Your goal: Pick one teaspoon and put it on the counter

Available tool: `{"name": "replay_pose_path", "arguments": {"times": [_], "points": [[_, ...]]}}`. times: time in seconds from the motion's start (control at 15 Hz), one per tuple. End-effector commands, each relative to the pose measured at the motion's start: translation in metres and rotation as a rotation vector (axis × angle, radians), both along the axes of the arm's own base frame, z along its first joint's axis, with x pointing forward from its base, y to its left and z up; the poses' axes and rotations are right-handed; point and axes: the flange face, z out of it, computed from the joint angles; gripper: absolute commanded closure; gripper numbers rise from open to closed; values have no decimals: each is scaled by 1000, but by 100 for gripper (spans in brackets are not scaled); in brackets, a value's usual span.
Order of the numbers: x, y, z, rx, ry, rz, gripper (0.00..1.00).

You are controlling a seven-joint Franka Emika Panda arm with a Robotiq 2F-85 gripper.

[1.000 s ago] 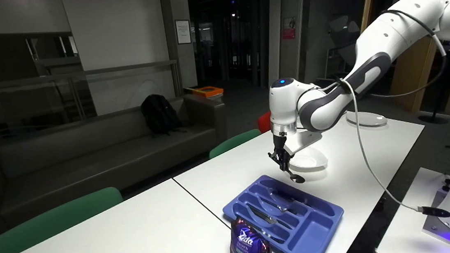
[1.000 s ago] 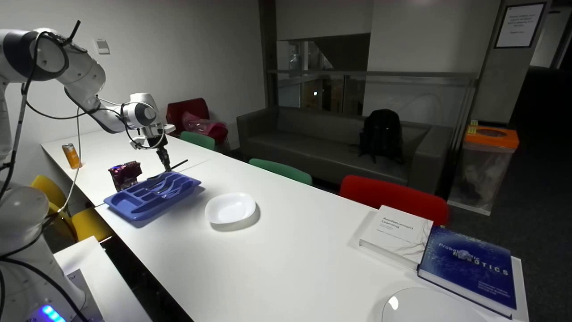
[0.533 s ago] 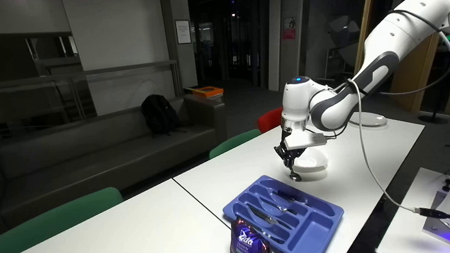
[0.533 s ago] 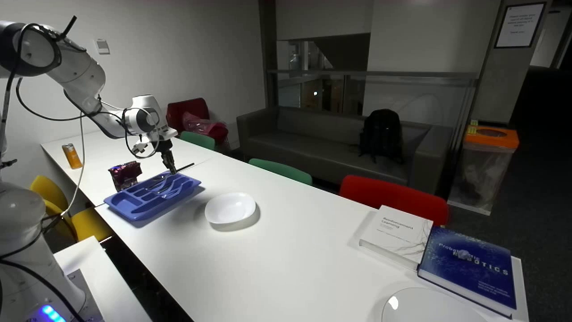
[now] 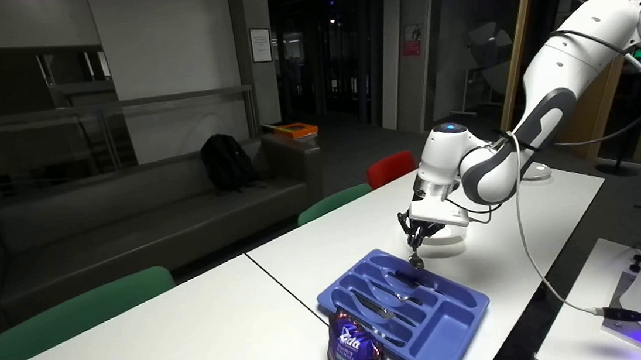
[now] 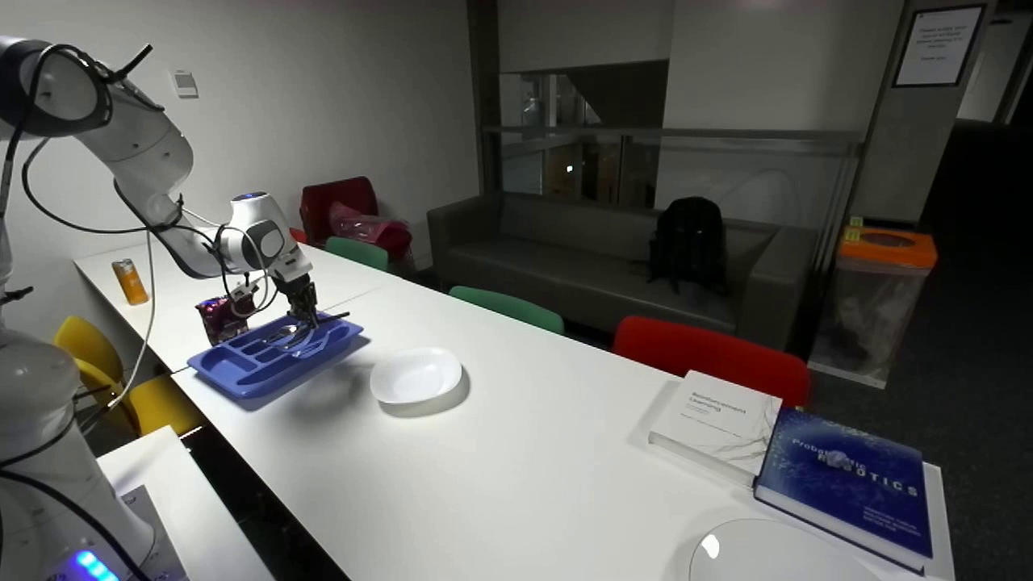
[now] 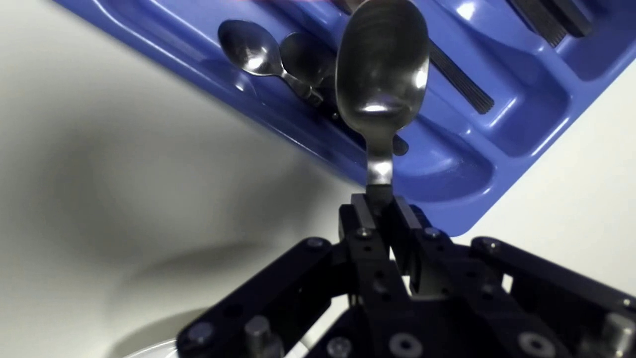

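Over the edge of the blue cutlery tray, the fingers, pinching the teaspoon by its handle, have just dipped and tilted; setting it on the bench probably means swinging clear of the tray.

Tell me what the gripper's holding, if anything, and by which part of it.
The gripper holds the teaspoon by its handle, close to the neck.
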Motion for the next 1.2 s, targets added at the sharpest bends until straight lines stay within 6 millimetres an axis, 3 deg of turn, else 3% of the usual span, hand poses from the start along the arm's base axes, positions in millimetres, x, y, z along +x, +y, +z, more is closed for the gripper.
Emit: {"name": "replay_pose_path", "arguments": {"times": [0.0,0.27,0.33,0.47,1.13], "points": [[0,0,0,1,1,-2,87],[0,0,0,1,1,-3,87],[0,0,0,1,1,-3,97],[3,-9,1,-1,6,-23,97],[-8,-98,13,76,-37,-352,97]]}}
